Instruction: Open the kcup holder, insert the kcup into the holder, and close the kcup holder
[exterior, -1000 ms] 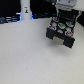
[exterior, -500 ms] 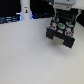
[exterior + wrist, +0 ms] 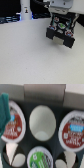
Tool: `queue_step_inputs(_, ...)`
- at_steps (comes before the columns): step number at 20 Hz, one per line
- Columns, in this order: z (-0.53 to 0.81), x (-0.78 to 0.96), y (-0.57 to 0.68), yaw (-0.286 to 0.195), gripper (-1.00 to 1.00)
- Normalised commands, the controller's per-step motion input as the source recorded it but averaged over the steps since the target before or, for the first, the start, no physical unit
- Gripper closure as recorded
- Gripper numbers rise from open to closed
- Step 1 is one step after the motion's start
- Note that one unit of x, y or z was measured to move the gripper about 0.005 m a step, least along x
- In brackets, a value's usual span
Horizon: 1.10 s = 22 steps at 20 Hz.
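Black and boxy, the kcup holder [image 3: 61, 31] sits on the pale table [image 3: 30, 55] toward the exterior view's right, its drawer pulled out front and showing round pod tops inside. Up close in the wrist view, the drawer's dark slots show a red-and-white pod [image 3: 13, 123], an empty round opening [image 3: 42, 121], a blue-and-red pod [image 3: 73, 128] and a green-topped kcup [image 3: 38, 157]. Directly above the holder hangs the white gripper [image 3: 60, 7]; whether its fingers are spread cannot be told. A white bottle-like post [image 3: 25, 11] stands well apart at the back.
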Motion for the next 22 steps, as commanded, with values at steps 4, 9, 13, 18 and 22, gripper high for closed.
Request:
queue_step_inputs(4, -0.02, 0.79, -0.18, -0.002, -1.00)
queue_step_inputs(9, -0.19, 0.53, -0.06, 0.035, -1.00)
queue_step_inputs(13, -0.25, 0.16, 0.15, 0.166, -1.00)
queue_step_inputs(18, -0.20, 0.02, 0.10, 0.244, -1.00)
queue_step_inputs(22, -0.15, -0.13, 0.01, 0.294, -1.00)
